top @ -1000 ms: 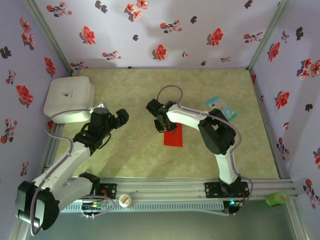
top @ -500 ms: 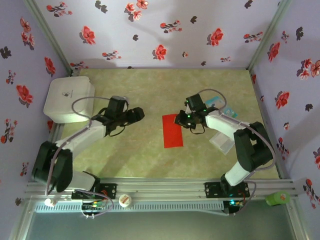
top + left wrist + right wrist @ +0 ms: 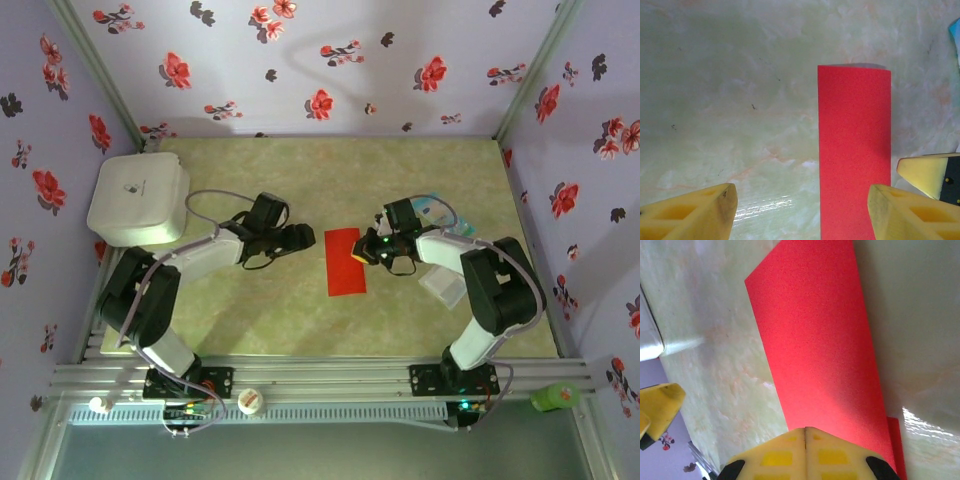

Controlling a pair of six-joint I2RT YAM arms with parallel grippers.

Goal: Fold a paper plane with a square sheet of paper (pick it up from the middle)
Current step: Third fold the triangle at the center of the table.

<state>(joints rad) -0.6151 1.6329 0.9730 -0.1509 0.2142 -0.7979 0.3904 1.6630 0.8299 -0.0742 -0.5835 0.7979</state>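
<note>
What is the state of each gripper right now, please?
Left gripper: open, holding nothing.
Right gripper: closed, apparently pinching the square sheet of paper at its edge.

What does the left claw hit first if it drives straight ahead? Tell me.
Most likely the folded red paper: the left claw, open, points at one long edge of it. Just beyond the paper sits the right claw. How low the left claw rides is unclear, so it might skim over.
</note>
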